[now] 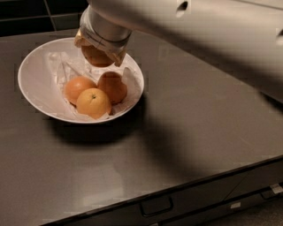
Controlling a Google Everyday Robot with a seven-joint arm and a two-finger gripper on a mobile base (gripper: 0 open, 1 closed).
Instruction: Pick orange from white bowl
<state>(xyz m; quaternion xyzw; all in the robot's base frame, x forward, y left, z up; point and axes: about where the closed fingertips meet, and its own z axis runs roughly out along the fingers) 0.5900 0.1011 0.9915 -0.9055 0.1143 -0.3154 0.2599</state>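
A wide white bowl (35, 84) lined with crinkled white paper sits at the left of a dark countertop. Three bright oranges lie in it: one at the left (78, 87), one in front (93, 103), one at the right (112, 86). My gripper (98, 55) hangs over the bowl's far right part, a little above those oranges. It is shut on a duller tan orange (97, 56), which shows between the fingers. The white arm reaches in from the upper right and hides the bowl's far rim there.
The dark countertop (199, 123) stretches right of and in front of the bowl. Its front edge runs along the bottom, with drawer fronts and a handle (155, 205) below. A dark tiled wall (40, 11) stands behind.
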